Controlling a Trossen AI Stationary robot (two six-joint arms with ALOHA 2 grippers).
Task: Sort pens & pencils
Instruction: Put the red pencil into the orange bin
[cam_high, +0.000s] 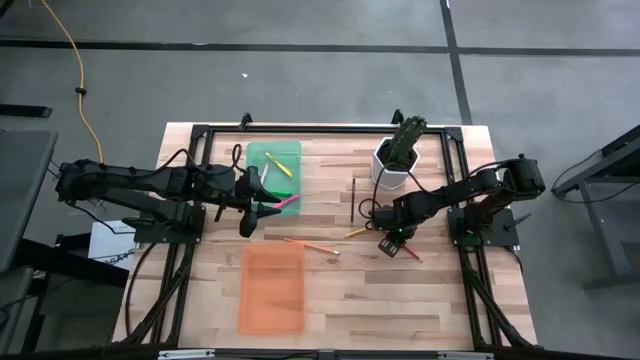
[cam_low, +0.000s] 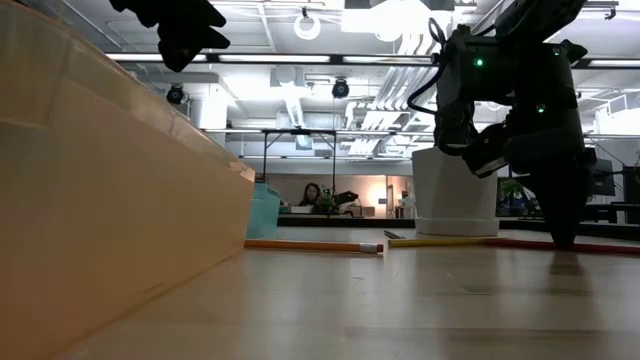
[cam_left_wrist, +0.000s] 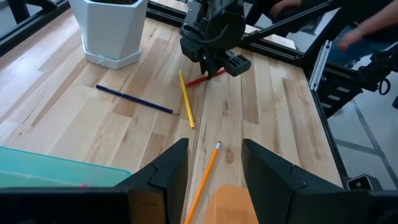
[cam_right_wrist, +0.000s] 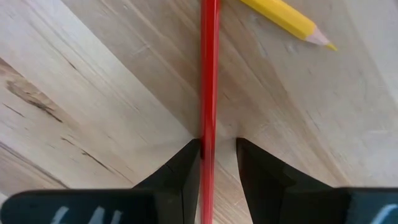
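The right tool (cam_high: 391, 243) is down at the bench (cam_high: 420, 300), right of centre, its two dark fingers (cam_right_wrist: 180, 168) straddling the red pencil (cam_right_wrist: 209, 74). One finger touches the pencil's side while the other stands just apart from it, so the tool is narrow around the pencil, which lies flat on the wood. Just beside it lies the yellow pencil (cam_high: 355, 233), its sharpened tip near the red one. The dark pencil (cam_high: 353, 198) lies a little farther back, near the white planter (cam_high: 388, 168) that holds a green plant (cam_high: 406, 138). The orange pencil (cam_high: 312, 245) rests near the middle of the bench, its eraser end pointing right.

The left tool (cam_high: 257, 200) hangs over the bench at the near right corner of the green tray (cam_high: 262, 152), fingers partly open and holding nothing. In the green tray on the far left lie pens: a yellow one (cam_high: 277, 166), a green one (cam_high: 280, 192), and a magenta one (cam_high: 289, 202) just inside the tray's right edge. The orange tray (cam_high: 272, 290) sits nearer, below the green tray in the high view.
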